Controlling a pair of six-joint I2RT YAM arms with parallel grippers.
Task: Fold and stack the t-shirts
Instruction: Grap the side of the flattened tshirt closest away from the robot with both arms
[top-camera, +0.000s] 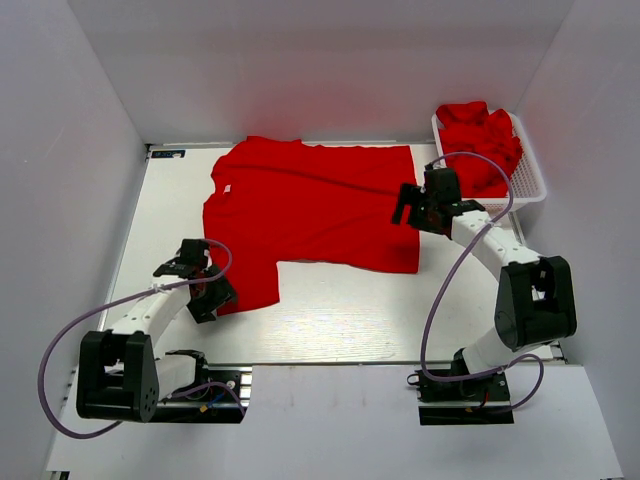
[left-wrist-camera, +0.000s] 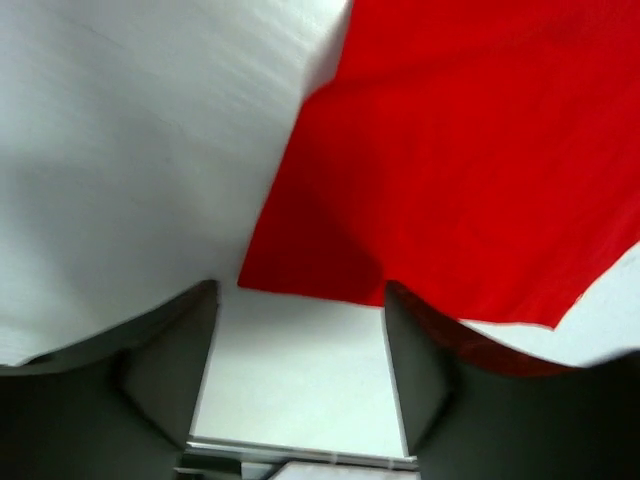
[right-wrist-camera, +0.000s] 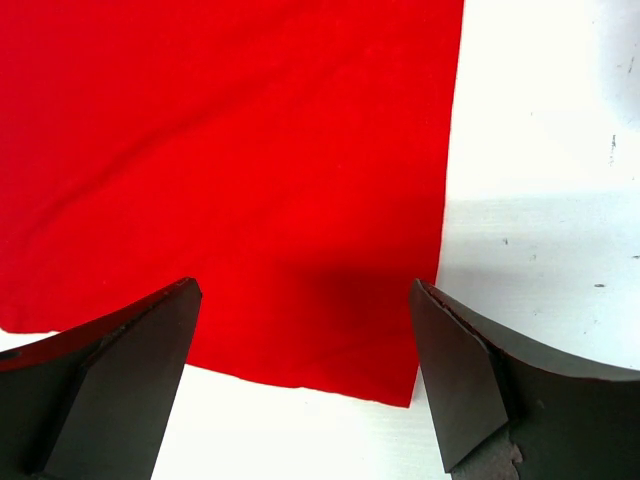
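**Red shirt laid flat, both pairs of fingers spread**

One red t-shirt (top-camera: 320, 205) lies spread across the middle of the white surface (top-camera: 340, 320). At lower left of the top view, the left fingers (left-wrist-camera: 170, 350) stand apart at its sleeve edge, gripping nothing. The right fingers (right-wrist-camera: 110, 380) gape wide over the shirt's right hem corner. Crumpled t-shirts (top-camera: 485, 140) fill the white basket (top-camera: 530, 190) at upper right.

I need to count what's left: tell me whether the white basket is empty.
No: the white basket at the table's far right corner holds a heap of crumpled red t-shirts.
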